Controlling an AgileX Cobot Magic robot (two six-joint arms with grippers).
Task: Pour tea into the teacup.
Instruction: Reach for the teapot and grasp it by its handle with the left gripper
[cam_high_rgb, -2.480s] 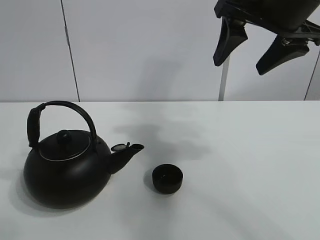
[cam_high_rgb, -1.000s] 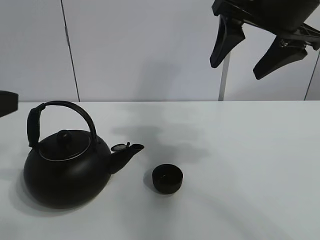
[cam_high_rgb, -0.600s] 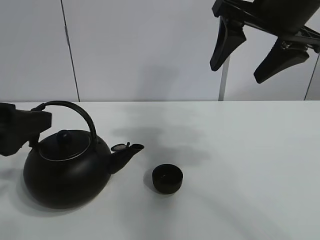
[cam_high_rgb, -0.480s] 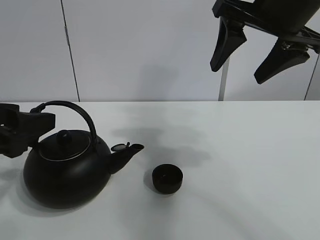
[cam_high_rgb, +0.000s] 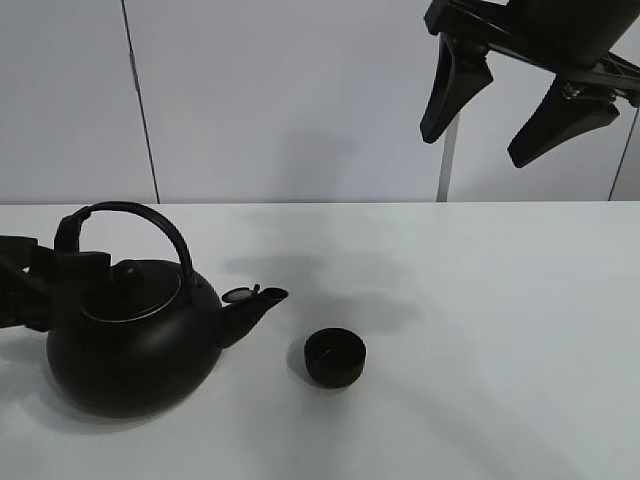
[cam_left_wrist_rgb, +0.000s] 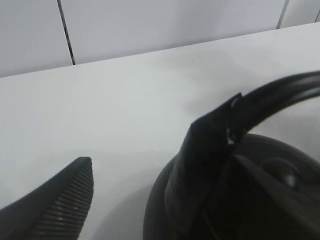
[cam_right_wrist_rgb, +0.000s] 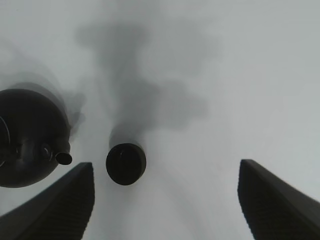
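Judging by bulk, the round black metal kettle (cam_high_rgb: 130, 360) is heavy; take its arched handle (cam_high_rgb: 135, 208), near your released left end effector (cam_high_rgb: 55, 285).

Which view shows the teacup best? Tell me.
Exterior high: the teacup stands whole and sharp, apart from the kettle. The right wrist view shows it from above, softer; the left wrist view misses it.

The teacup (cam_high_rgb: 335, 358) and the kettle (cam_high_rgb: 140, 362) are shown in black, the table (cam_high_rgb: 480, 330) in white, and the wall (cam_high_rgb: 300, 100) in pale grey crossed by dark seams.
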